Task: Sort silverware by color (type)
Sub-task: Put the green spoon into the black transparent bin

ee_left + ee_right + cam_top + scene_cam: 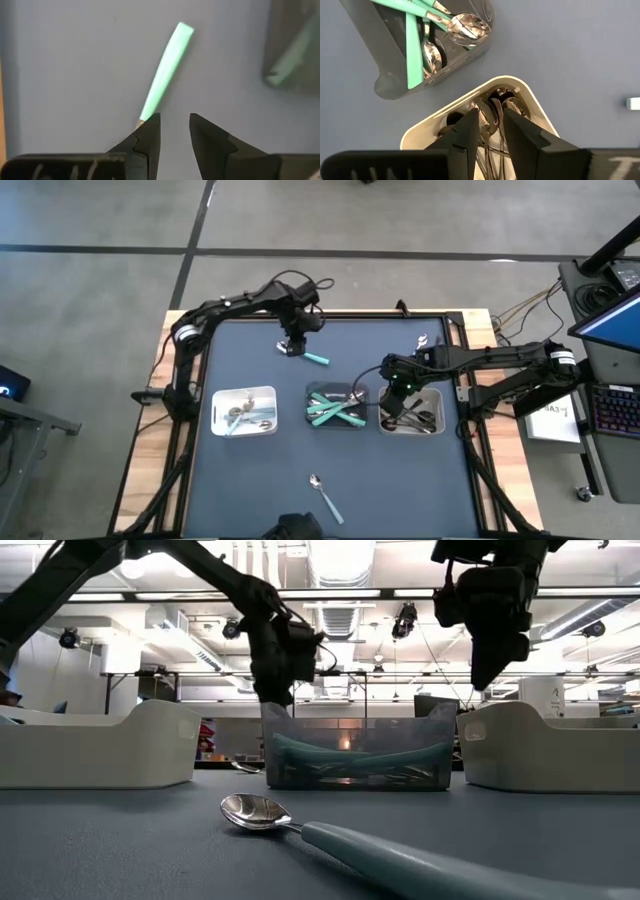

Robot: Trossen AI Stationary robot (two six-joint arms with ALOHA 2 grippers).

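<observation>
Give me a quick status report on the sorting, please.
Left claw open over a teal-handled piece on the mat. Right claw open above the right tray. One light-blue-handled spoon loose up front. Nothing blocking.

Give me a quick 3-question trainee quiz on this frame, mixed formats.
1. True or false: the light-blue-handled spoon near the table's front edge already lies in a tray.
2. Which tray holds the teal-handled pieces? A) left white tray B) middle clear tray C) right white tray
3. Fill in: the left pincer hangs over a loose ___-handled utensil on the mat, while the right pincer hovers above the right white tray.

Key: 1 false, it lies loose on the mat. 2 B. 3 teal.
</observation>
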